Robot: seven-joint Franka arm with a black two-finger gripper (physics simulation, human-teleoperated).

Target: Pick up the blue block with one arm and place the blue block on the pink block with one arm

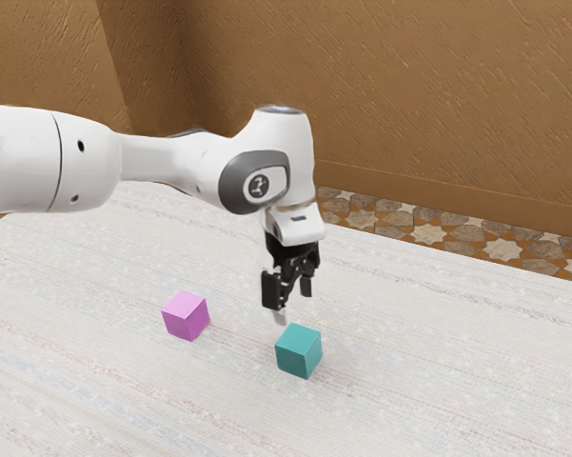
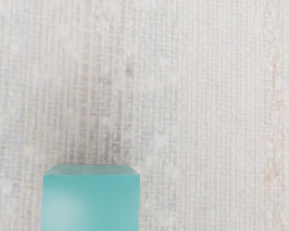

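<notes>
Our gripper (image 1: 287, 297) hung just above the table (image 1: 438, 333) near the middle of the exterior frame. Its jaws stood a little apart and had hold of nothing. The blue block (image 1: 299, 349), teal in cast, sat on the table slightly below and to the right of the fingertips in that frame, apart from them. In the wrist view the same block (image 2: 90, 197) lay just under the hand.

We judged that the step in hand was the reach before the grasp. To do it well, we needed to bring the hand squarely over the block, line the jaws up with two opposite flat faces rather than its corners, and come straight down so that neither fingertip landed on the top face or nudged the block aside. The jaws had to be wider than the block before we descended.

The pink block (image 1: 186, 315) rested on the table to the left of centre, near the blue one but not touching it. Nothing lay between the two. A patterned floor strip (image 1: 457, 228) and a brown wall (image 1: 409, 86) filled the upper right.
</notes>
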